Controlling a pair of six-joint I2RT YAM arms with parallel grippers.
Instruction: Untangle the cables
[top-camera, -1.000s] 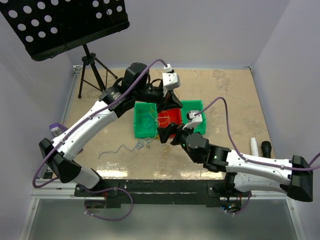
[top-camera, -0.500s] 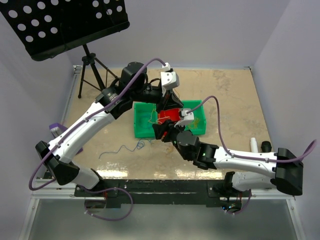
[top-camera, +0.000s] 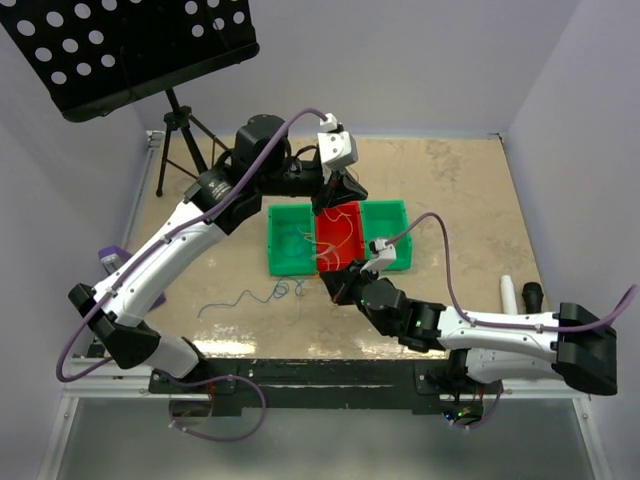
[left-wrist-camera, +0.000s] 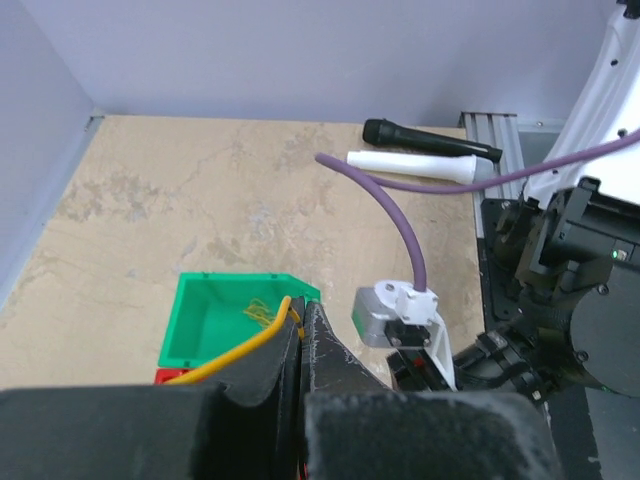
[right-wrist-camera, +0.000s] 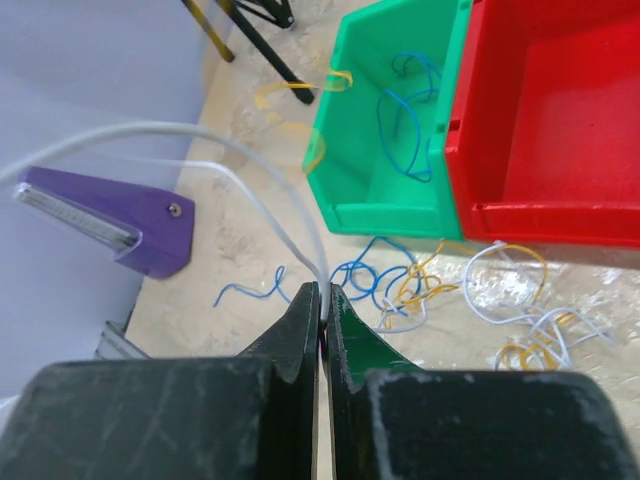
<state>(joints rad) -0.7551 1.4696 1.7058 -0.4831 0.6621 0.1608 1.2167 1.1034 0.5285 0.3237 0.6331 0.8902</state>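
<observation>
Where its tips meet, the right gripper (right-wrist-camera: 322, 300) is clamped on a white wire (right-wrist-camera: 160, 127) that arcs away toward 10 o'clock. At its 2 o'clock, a tangle of wires (right-wrist-camera: 430, 290), blue, gold and white, lies on the table (right-wrist-camera: 260, 250) just before the green bin (right-wrist-camera: 350, 195). That bin holds a blue wire (right-wrist-camera: 408, 110), and the red bin (right-wrist-camera: 560, 210) touches it at 3 o'clock. Farther off, the left gripper (left-wrist-camera: 300, 320) is pinched on a yellow wire (left-wrist-camera: 240, 350) over the bins.
</observation>
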